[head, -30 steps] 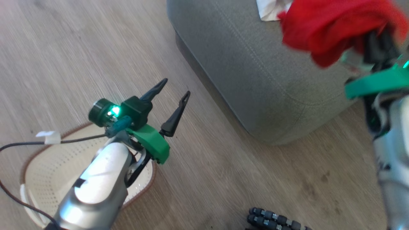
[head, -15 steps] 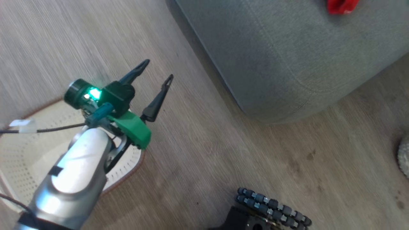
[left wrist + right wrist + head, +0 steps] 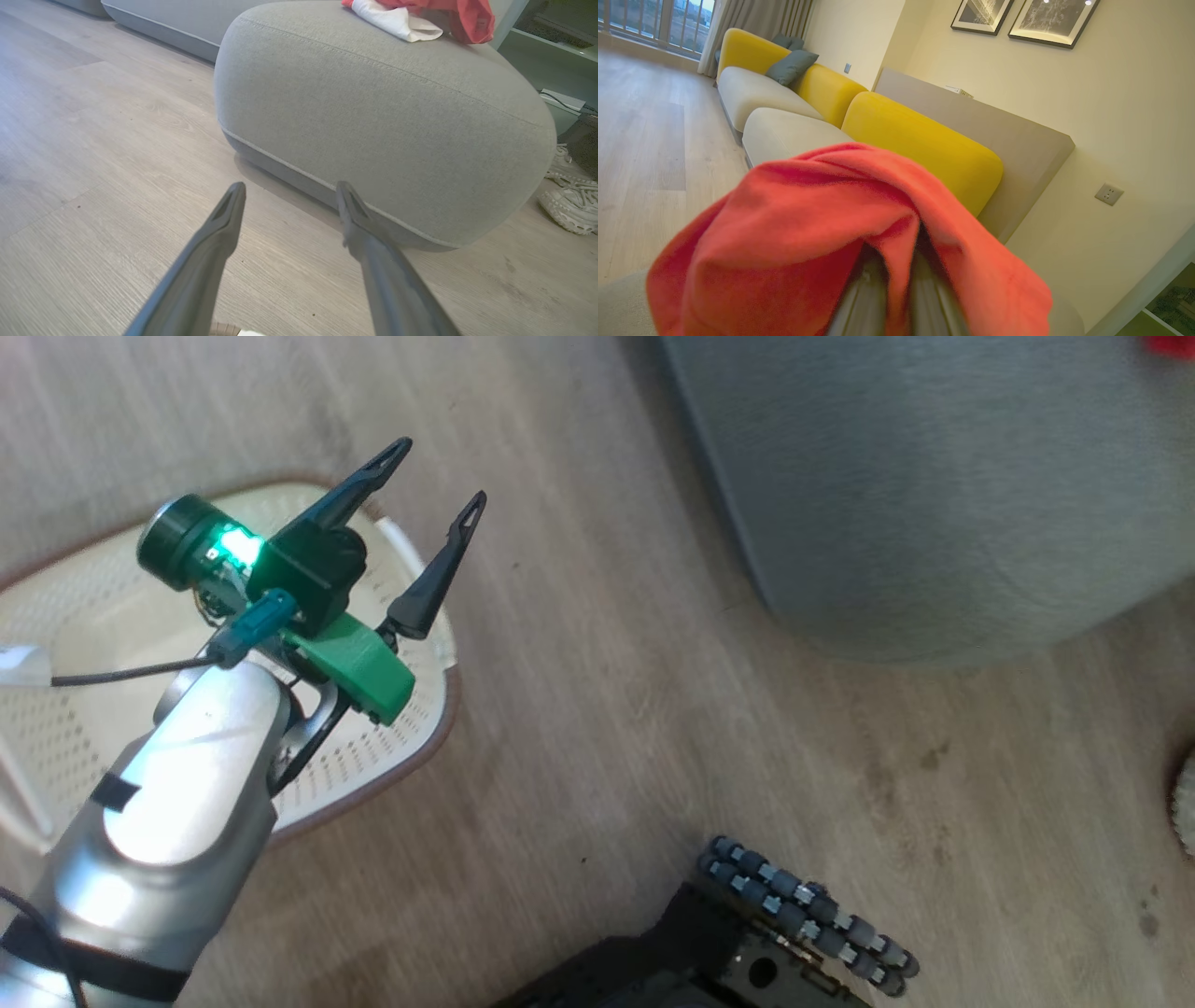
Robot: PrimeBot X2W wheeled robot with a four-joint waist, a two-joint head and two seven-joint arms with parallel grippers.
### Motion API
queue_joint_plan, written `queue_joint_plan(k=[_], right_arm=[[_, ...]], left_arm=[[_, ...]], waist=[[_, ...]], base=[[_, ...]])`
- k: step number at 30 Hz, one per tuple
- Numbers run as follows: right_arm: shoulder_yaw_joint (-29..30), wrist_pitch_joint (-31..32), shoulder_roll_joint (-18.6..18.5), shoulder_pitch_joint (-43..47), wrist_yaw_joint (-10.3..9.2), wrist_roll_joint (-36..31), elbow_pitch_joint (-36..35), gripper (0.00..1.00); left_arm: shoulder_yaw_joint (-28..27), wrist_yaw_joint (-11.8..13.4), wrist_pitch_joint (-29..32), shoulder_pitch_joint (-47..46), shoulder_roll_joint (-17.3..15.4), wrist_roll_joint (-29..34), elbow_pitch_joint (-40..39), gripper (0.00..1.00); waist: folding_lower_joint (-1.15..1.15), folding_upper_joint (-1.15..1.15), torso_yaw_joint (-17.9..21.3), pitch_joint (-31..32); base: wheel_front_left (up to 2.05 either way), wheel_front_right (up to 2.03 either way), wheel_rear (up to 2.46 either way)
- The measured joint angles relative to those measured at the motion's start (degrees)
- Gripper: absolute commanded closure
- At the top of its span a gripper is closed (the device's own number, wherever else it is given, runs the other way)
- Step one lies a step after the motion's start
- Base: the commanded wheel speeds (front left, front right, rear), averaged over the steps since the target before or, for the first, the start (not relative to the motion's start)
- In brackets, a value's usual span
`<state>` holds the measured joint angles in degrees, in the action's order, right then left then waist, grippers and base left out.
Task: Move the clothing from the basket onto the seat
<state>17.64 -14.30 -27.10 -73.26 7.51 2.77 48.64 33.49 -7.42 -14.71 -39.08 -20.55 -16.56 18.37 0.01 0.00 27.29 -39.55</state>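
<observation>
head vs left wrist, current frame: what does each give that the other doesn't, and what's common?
Head view adds: the basket on the floor and the base's roller wheels. Left wrist view adds: a white panel of the clothing lying on the seat, and pale sneakers beside it. Shared: the grey seat, red clothing (just a corner scrap in the head view), the open left pincer, the wood floor.
</observation>
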Motion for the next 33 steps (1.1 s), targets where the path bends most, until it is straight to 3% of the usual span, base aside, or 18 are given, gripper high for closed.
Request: queue_joint_plan(k=[9,17,18,19,20,21,26,33], right_arm=[[10.6,3.6,-4.2,-2.8,0.00,-4.9,4.9,1.00],[20.8,4.6,-2.1,-0.3,0.00,-7.1,8.0,1.00],[21.5,4.6,-1.4,0.9,0.00,-7.6,8.3,0.62],[22.3,4.5,-0.8,2.1,0.00,-8.1,8.4,0.62],[23.0,4.3,-0.2,3.4,0.00,-8.6,8.6,0.24],[23.6,4.1,0.2,4.7,0.00,-8.9,9.0,0.00],[24.3,3.1,2.5,9.7,0.00,-9.0,10.2,0.00],[18.9,2.1,3.2,13.5,0.00,-8.7,11.9,0.00]], left_arm=[[0.1,0.0,0.0,-1.1,-0.5,0.0,-2.5,0.00],[0.1,0.0,0.0,-1.1,-0.5,0.0,-3.1,0.00],[0.1,0.0,0.0,-1.1,-0.5,0.0,-3.1,0.00],[0.1,0.0,0.0,-1.1,-0.5,0.0,-3.1,0.00],[0.1,0.0,0.0,-1.1,-0.5,0.0,-3.1,0.00],[0.0,0.0,0.0,-1.1,-0.5,-0.1,-3.0,0.00],[-0.4,0.0,0.0,-0.9,-0.1,-0.2,-2.9,0.00],[-1.5,0.0,0.0,0.0,1.8,-0.7,-2.6,0.00]], waist=[[0.00,0.00,-5.2,-4.9],[0.00,0.00,-7.3,-6.8],[0.00,0.00,-7.3,-6.7],[-0.01,0.00,-7.3,-6.6],[-0.01,0.00,-7.3,-6.4],[-0.01,0.00,-7.3,-6.1],[-0.01,0.00,-7.2,-4.4],[-0.02,0.00,-7.7,-1.3]], base=[[0.00,0.00,0.00],[0.00,0.00,0.00],[0.00,0.00,0.00],[0.00,0.00,0.00],[0.00,0.00,0.00],[0.00,0.00,0.00],[0.00,0.00,0.00],[0.00,0.00,0.00]])
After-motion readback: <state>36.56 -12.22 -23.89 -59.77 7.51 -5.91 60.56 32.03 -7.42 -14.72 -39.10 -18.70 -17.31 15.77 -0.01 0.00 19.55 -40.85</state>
